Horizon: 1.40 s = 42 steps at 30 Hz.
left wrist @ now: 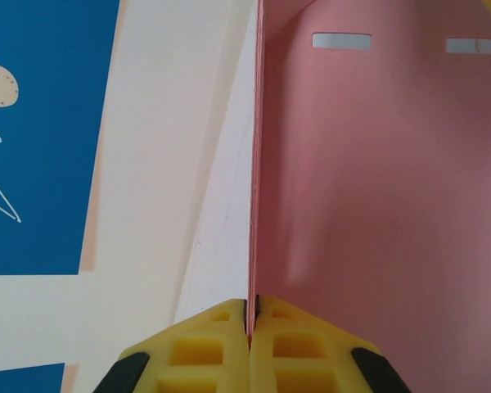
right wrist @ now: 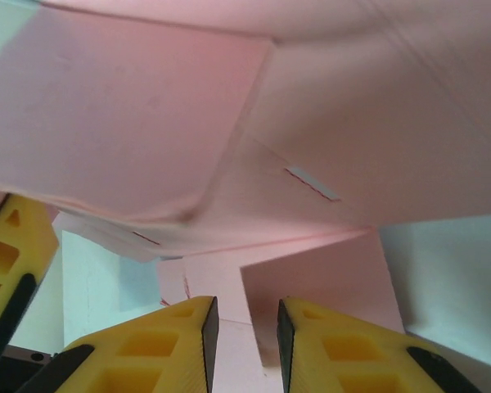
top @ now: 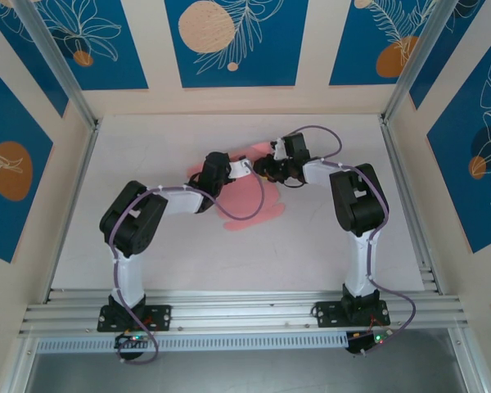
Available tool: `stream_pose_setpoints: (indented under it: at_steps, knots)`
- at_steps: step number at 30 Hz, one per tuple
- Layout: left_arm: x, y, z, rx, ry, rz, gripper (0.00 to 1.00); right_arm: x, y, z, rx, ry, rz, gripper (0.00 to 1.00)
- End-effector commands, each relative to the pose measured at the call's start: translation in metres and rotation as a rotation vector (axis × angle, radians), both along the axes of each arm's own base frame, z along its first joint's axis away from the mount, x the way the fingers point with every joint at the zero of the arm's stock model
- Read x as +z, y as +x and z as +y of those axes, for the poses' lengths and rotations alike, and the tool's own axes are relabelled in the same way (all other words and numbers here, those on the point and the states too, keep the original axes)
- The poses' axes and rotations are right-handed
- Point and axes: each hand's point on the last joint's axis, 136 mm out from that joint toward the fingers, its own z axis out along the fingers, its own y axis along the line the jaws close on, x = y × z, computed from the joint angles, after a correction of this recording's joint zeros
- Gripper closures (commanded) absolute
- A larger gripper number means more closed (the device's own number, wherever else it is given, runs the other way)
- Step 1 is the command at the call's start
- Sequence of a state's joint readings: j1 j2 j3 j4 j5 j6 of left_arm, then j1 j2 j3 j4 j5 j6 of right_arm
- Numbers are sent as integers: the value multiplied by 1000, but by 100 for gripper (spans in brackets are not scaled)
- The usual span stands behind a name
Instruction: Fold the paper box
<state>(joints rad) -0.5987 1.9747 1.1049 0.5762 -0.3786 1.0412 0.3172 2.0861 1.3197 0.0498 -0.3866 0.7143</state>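
The paper box (top: 254,209) is a salmon-pink die-cut sheet, partly flat on the table and partly raised between the arms. My left gripper (top: 244,169) is shut on a raised panel's edge, and the left wrist view shows the yellow jaws (left wrist: 251,315) pinching the thin upright card (left wrist: 376,205). My right gripper (top: 262,168) faces it from the right. Its jaws (right wrist: 241,319) stand apart with a clear gap under the bent panels (right wrist: 147,115), and a flat flap (right wrist: 327,278) lies just beyond the tips. Nothing is pinched between them.
The white table (top: 327,237) is walled by blue-and-cream panels and aluminium posts (top: 65,74). The card has cut slots (left wrist: 341,40) (right wrist: 313,182). One of the left gripper's yellow fingers (right wrist: 8,246) shows at the left edge of the right wrist view.
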Motion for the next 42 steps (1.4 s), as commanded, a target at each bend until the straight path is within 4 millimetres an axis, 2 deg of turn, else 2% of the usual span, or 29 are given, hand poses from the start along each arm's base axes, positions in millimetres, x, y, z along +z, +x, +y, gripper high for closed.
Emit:
stream_pose_setpoints:
  at_steps: [1,7,14,19,24,30,33,37,40,42]
  knots:
    - [4,-1,-1,-5,18,-58,100,-1,-11,-5,0,24,51,71]
    - [6,-3,0,-28,48,-118,100,29,-22,-21,17,8,-2,70]
    - [5,-9,-1,-56,64,-216,100,71,-32,-54,-3,10,-94,70]
    - [3,-11,-7,-82,78,-251,100,85,-16,-87,-68,-14,-121,70]
    - [-1,-10,-13,-100,90,-254,100,74,20,-113,-112,3,-98,70]
    - [-3,-11,-13,-103,97,-252,100,44,68,-106,-76,99,-38,70]
    - [-4,-11,-13,-102,101,-252,100,29,84,-96,-51,136,-12,70]
    - [-7,-10,-13,-104,110,-247,100,19,83,-73,10,151,0,70]
    - [-10,-9,-13,-101,117,-244,100,16,70,-61,43,132,-9,70]
    - [-12,-9,-13,-100,120,-240,100,14,59,-60,48,130,-13,70]
